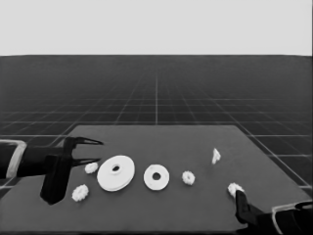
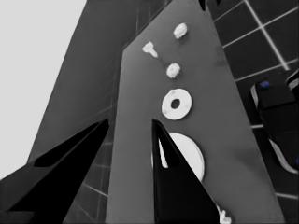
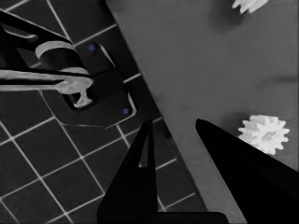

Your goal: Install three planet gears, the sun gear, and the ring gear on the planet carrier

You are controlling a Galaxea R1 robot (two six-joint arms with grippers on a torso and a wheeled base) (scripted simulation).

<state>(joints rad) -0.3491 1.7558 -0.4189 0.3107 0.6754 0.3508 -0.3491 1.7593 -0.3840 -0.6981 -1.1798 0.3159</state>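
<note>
A small gear (image 3: 264,134), judged light, stiff and best pinched across its teeth, is seen just beside the released right claw (image 3: 174,127), ungrasped; the left claw (image 1: 93,151) is parked, released.

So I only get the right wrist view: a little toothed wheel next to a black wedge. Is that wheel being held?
Observer: No. The head view shows the right gripper low at the table's near right corner, and that gear lies on the table outside its fingers.
Operator: Is there anything bigger out there?
Observer: Yes, two round parts lie mid-table. The larger round part is left of the smaller round part, and they are not touching.
Operator: And the other arm?
Observer: The left gripper hangs open over the table's left end, holding nothing.
</note>
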